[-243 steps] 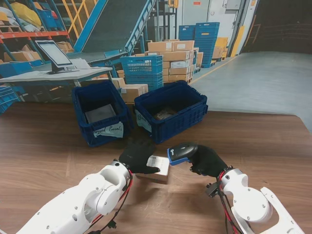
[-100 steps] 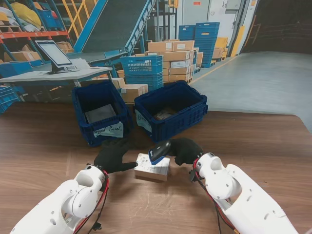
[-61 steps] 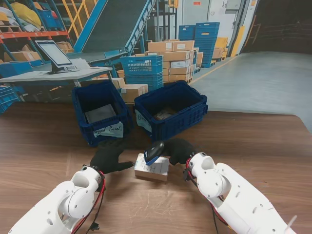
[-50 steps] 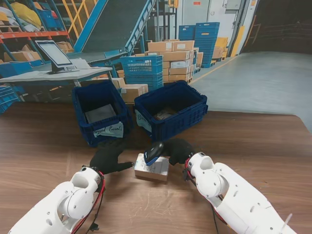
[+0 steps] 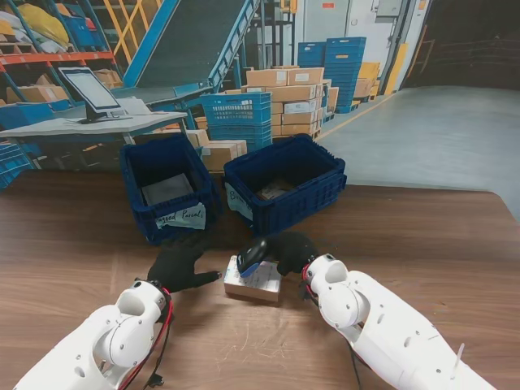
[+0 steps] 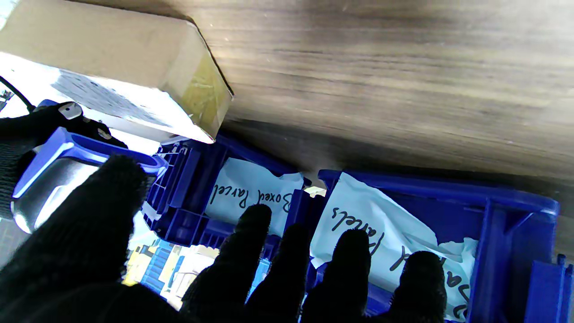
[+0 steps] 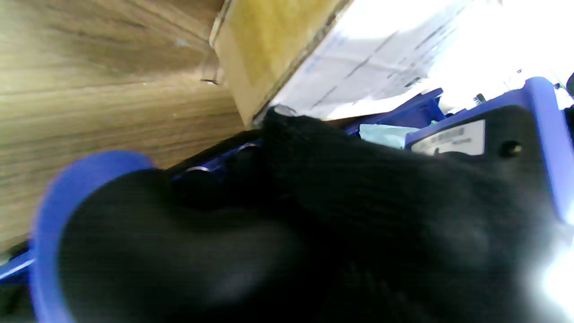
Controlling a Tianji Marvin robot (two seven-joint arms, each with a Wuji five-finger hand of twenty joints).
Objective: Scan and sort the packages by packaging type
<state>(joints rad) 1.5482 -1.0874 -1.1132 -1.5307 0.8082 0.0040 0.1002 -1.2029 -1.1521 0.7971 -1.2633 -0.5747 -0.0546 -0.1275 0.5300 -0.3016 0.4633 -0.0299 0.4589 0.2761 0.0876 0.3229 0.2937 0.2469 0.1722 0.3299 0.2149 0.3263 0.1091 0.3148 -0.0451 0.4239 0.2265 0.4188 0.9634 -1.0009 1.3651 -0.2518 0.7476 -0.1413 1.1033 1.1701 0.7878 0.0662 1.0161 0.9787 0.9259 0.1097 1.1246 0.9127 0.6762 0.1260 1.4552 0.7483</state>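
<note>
A small cardboard box (image 5: 254,279) (image 6: 112,85) (image 7: 273,49) with a white label on top lies on the wooden table between my hands. My right hand (image 5: 294,251), in a black glove, is shut on a black and blue barcode scanner (image 5: 251,253) (image 6: 54,175) (image 7: 502,134), whose head hangs just over the box's label. My left hand (image 5: 177,264) hovers open above the table just left of the box, fingers (image 6: 251,251) spread, thumb pointing toward the box without gripping it.
Two dark blue crates stand beyond the box: the left crate (image 5: 166,188) holds a flat grey parcel, the right crate (image 5: 286,183) (image 6: 251,193) carries the label "Boxed Parcels". Bare table (image 5: 431,244) stretches to the right. A desk with a monitor (image 5: 91,91) and stacked cartons lie behind.
My left hand has let go of the box and moved left above the table. My right hand has carried the scanner leftward, over the box's label.
</note>
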